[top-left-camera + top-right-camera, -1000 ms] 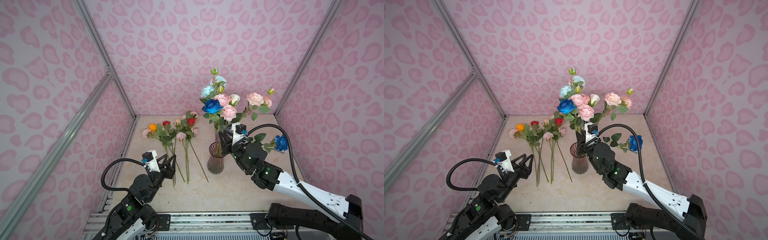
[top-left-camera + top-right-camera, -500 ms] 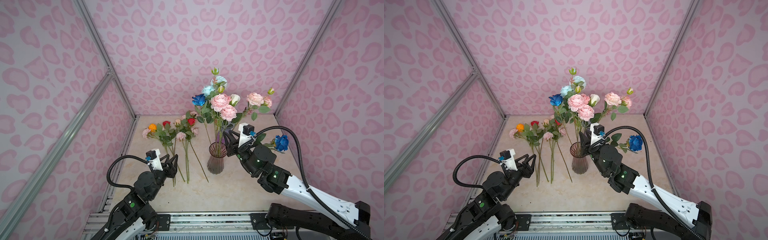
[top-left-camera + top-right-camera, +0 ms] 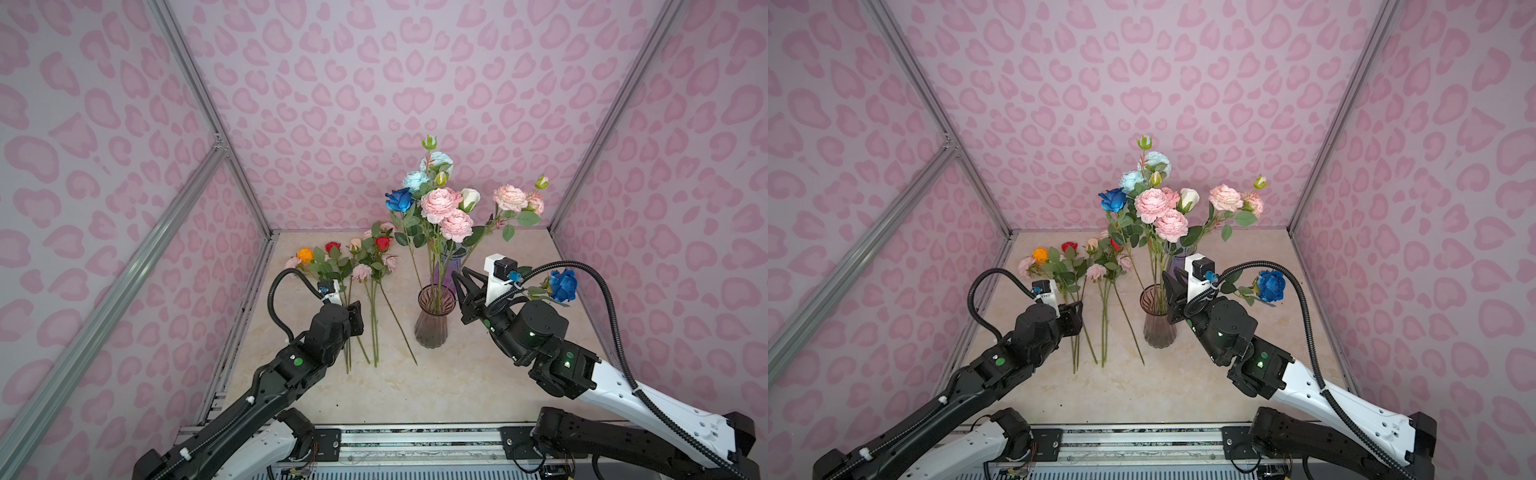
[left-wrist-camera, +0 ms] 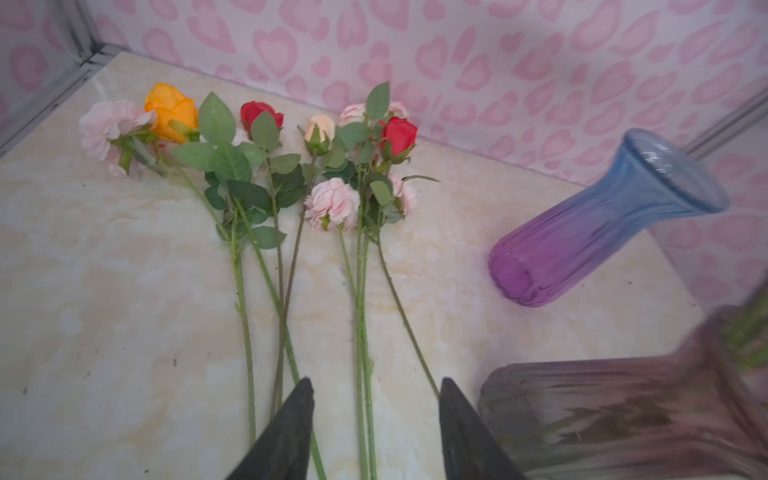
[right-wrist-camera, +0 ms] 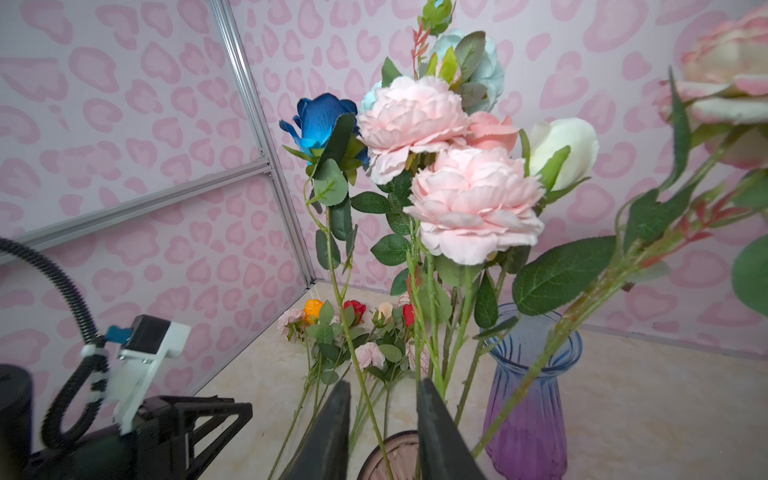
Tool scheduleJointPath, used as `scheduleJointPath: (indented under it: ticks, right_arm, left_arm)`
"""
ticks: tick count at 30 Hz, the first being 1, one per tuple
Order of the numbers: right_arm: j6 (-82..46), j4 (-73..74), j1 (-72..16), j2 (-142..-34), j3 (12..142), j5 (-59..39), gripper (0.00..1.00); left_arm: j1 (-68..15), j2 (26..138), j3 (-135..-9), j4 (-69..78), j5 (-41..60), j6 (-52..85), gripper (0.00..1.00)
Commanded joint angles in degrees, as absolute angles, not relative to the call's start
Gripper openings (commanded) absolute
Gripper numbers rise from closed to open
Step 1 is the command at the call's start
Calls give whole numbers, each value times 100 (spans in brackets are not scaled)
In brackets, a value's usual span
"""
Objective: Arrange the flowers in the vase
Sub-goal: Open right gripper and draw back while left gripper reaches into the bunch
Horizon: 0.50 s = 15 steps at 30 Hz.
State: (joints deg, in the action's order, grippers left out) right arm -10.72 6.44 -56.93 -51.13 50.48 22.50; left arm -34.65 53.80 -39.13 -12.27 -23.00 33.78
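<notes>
Left gripper (image 4: pixel 374 382): jaws partly open, holding nothing, poised over the near ends of the loose flowers (image 4: pixel 332 203) lying on the tabletop (image 4: pixel 104 291). A close pair of stems (image 4: pixel 360 332) runs between the jaws. Their long axis lies near to far, heads toward the far wall, so the jaws straddle them crosswise.

Judgement: this arm is the nearer one and is placed to take them.

The smoky-pink vase (image 3: pixel 430 332) stands upright just right of these stems and holds several blooms.

Right gripper (image 5: pixel 383 384): jaws narrowly apart beside the vase mouth, nothing clamped.

A blue-to-purple vase (image 4: pixel 602 232) stands farther back and appears empty.
</notes>
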Motion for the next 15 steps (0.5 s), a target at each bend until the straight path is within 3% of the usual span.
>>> scheduleJointPath:
  ticks: [1, 4, 10, 15]
  right_arm:
    - [-1059, 497, -5705, -4953, 4930, 2349, 28]
    - [-1135, 485, -5707, -4789, 4795, 2332, 27]
    - [-1283, 396, -5704, -4552, 4561, 2265, 27]
    - [-1334, 293, -5700, -4328, 4430, 2282, 27]
  left_arm:
    - [-2862, 6169, -4358, -1782, -1846, 3780, 40]
    - [-2386, 6992, -4659, -1748, -1317, 3839, 31]
    - [-2085, 8735, -5539, -1887, -1233, 3571, 22]
    - [-1884, 9679, -6151, -1934, -1395, 3499, 20]
